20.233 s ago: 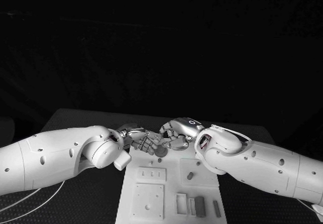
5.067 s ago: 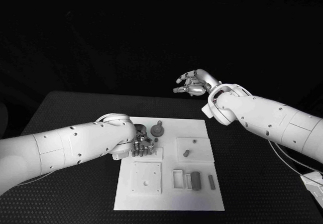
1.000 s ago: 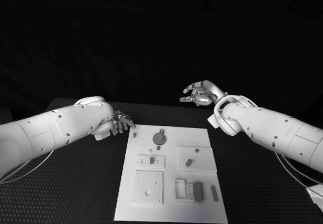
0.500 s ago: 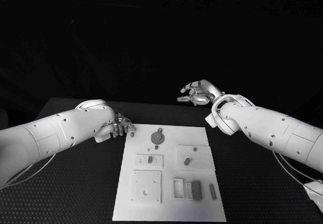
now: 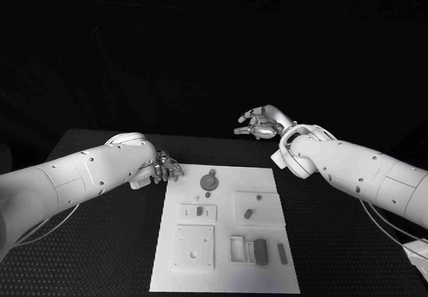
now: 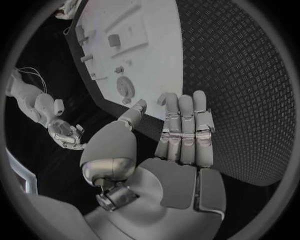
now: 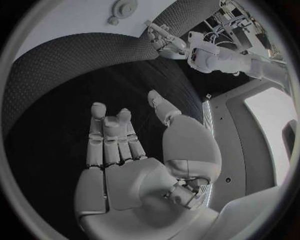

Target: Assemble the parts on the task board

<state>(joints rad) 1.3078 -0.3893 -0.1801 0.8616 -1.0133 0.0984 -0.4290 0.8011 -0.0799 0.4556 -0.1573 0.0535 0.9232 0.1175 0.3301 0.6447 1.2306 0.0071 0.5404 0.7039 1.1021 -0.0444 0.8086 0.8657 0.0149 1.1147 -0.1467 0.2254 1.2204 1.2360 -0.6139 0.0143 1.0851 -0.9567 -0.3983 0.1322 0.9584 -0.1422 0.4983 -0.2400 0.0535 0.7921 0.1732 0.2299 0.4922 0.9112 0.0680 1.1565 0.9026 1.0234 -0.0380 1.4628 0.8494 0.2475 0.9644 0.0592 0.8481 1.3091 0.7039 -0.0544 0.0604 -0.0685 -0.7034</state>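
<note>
— On the black table (image 5: 105,249), what is the biggest thing?
— The white board (image 5: 227,281). It lies flat in the middle.
— And the hands?
— The left hand (image 5: 163,169) hangs just beside the board's far left corner, fingers apart, holding nothing. The right hand (image 5: 260,124) is up high past the far edge, fingers loose, empty too.
— The small parts?
— A round part (image 5: 208,182) sits near the far end. Little bars (image 5: 263,252) rest near the close end.

The scene was dim, with a black background and no colour. Light fell from above onto the white board (image 5: 225,248), which appeared bright and cast only faint shadows. The arms (image 5: 70,175) showed soft highlights without hard glare. The head view was sharp. Both wrist views were circular and bent straight edges near the rim.
</note>
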